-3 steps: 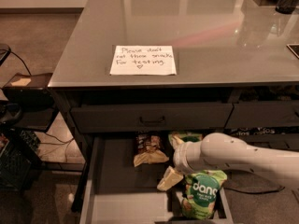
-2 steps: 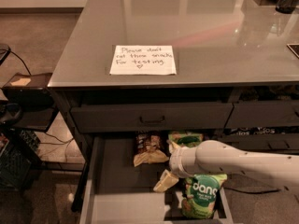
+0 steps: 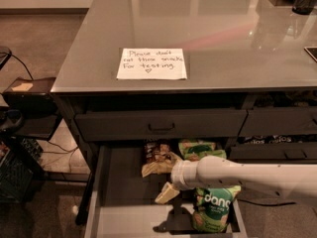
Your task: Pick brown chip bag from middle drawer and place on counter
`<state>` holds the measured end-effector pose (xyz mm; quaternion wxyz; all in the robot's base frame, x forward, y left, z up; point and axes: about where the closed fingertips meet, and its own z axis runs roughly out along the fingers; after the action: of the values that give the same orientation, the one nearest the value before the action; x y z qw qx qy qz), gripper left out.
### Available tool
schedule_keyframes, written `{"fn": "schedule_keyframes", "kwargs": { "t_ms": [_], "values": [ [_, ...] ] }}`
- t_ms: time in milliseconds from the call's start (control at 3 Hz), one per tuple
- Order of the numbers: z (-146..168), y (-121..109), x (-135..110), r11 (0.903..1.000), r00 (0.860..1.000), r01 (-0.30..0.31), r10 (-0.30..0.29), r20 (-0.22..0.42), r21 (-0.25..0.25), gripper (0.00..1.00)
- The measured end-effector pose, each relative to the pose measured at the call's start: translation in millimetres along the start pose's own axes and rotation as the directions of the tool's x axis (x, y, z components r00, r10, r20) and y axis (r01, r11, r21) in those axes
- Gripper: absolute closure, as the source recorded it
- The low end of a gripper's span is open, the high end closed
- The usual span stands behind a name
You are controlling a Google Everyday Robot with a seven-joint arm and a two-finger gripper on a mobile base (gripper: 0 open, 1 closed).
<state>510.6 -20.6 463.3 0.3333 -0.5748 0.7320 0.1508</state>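
The middle drawer (image 3: pixel 124 187) is pulled open below the counter (image 3: pixel 223 38). The brown chip bag (image 3: pixel 156 152) lies at the drawer's back middle, its wrinkly tan end (image 3: pixel 154 169) pointing forward. My white arm reaches in from the right over the drawer. The gripper (image 3: pixel 167 193) hangs just in front of and slightly right of the bag's tan end, above the drawer floor. It holds nothing that I can see.
A green "dang" bag (image 3: pixel 213 209) lies in the drawer's front right under my arm, and another green bag (image 3: pixel 198 148) lies at the back right. A white handwritten note (image 3: pixel 151 63) lies on the counter. A closed drawer front (image 3: pixel 161 125) sits above the open drawer. Cables and boxes stand on the floor at left.
My arm and gripper have moved a little to the left over the drawer, closer to the brown chip bag. The bags have not moved.
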Motion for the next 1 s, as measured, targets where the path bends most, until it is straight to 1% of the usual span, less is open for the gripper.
{"fn": "schedule_keyframes", "kwargs": {
  "t_ms": [333,667,1000],
  "values": [
    [23.5,-12.6,5.2,0.9996,1.0,0.018,-0.018,0.0,0.022,0.0],
    [43.0,-29.5,13.1,0.9983,0.999,0.029,-0.028,-0.017,0.05,0.02],
    [57.9,-43.9,24.1,0.9973,0.999,0.027,-0.024,-0.042,0.068,0.19]
  ]
}}
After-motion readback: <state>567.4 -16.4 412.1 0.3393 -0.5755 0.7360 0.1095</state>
